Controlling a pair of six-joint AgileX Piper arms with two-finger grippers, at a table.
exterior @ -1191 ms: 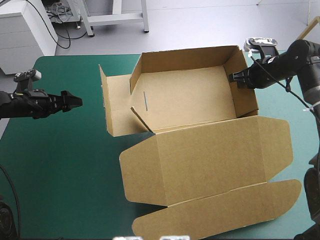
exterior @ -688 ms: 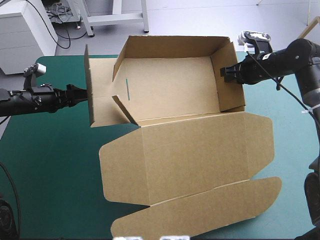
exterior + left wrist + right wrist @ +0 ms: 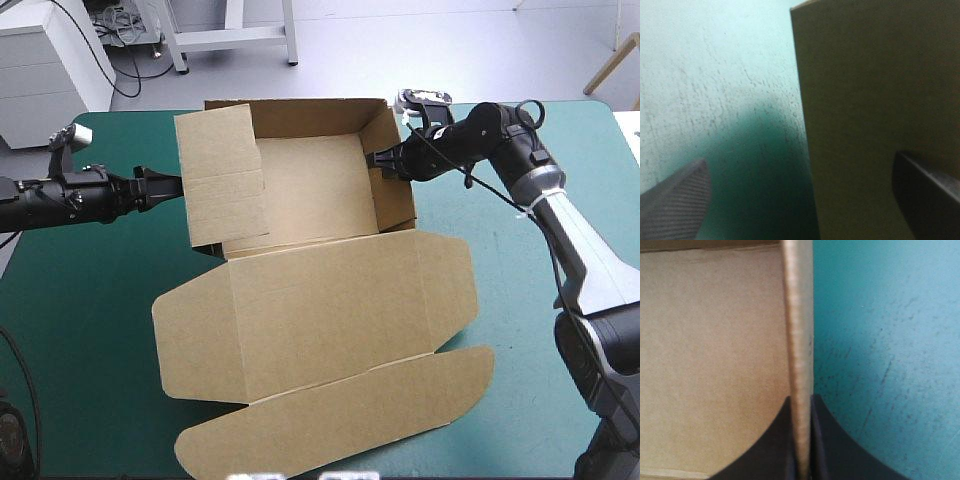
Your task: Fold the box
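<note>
Brown box (image 3: pixel 865 100) flap, between left claw's (image 3: pixel 800 159) spread fingers, hides only the left part of the interior.

Reaching in from the left with the left arm (image 3: pixel 60 200), stretched nearly level with the wrist straight. Holding the left gripper (image 3: pixel 162 187) with its black fingers (image 3: pixel 680 200) spread wide, one on each side of an upright edge of the box (image 3: pixel 320 330). Bending the right arm (image 3: pixel 560 220) at the elbow and angling the forearm in from the right. Pinching the box's right wall with the right gripper (image 3: pixel 801 399), fingers pressed all but together.
</note>
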